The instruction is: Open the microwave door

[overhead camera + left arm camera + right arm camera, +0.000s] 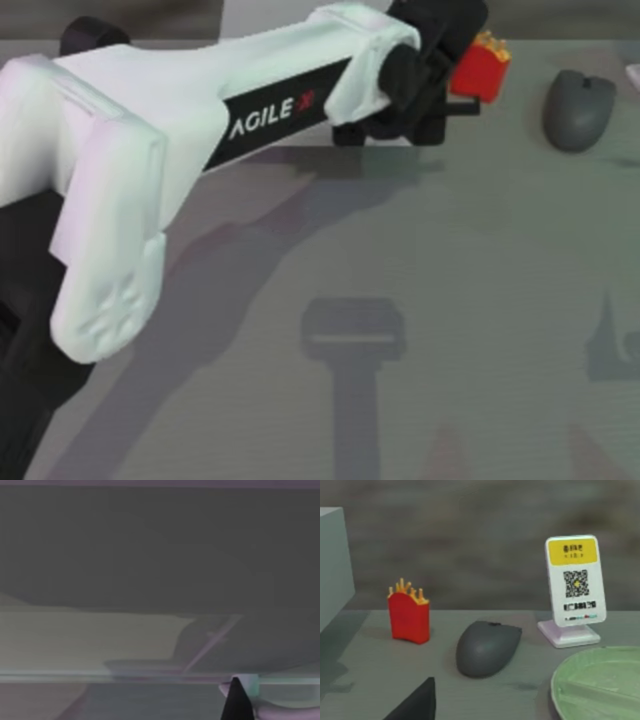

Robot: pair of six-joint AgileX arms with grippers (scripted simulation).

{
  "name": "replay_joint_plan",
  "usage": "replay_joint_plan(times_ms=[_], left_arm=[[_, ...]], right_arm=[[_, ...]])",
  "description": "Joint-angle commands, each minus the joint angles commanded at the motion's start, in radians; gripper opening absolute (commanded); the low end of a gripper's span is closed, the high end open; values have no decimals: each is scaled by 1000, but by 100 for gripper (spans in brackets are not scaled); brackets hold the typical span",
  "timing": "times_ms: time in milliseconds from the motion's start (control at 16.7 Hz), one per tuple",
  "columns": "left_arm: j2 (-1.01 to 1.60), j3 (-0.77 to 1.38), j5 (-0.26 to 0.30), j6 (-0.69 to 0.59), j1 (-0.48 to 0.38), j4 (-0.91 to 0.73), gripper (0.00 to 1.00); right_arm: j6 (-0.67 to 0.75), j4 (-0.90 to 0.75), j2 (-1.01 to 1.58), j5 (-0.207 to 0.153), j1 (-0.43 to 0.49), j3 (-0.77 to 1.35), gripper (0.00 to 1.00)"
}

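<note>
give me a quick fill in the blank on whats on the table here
The red carton holds ____.
The dark grey object beside the carton is a computer ____.
The white stand with the yellow top shows a ____ code.
The arm reaching across the top view toward the carton is the ____ arm.

Missing words: fries; mouse; QR; left

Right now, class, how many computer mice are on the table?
1. The dark grey computer mouse lies near the table's far right, right of the red fries carton; the left arm could hide others.
</note>
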Motion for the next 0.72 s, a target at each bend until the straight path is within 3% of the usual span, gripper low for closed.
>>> replay_joint_plan(times_ms=[360, 420, 720], left_arm=[[0, 0, 0, 0, 0, 0, 0], [-27, -57, 10, -1, -39, -7, 0], [-88, -158, -17, -24, -36, 48, 0]], right_arm=[[0, 0, 0, 0, 0, 0, 100], [0, 0, 0, 0, 0, 0, 100], [0, 0, 0, 0, 0, 0, 100]])
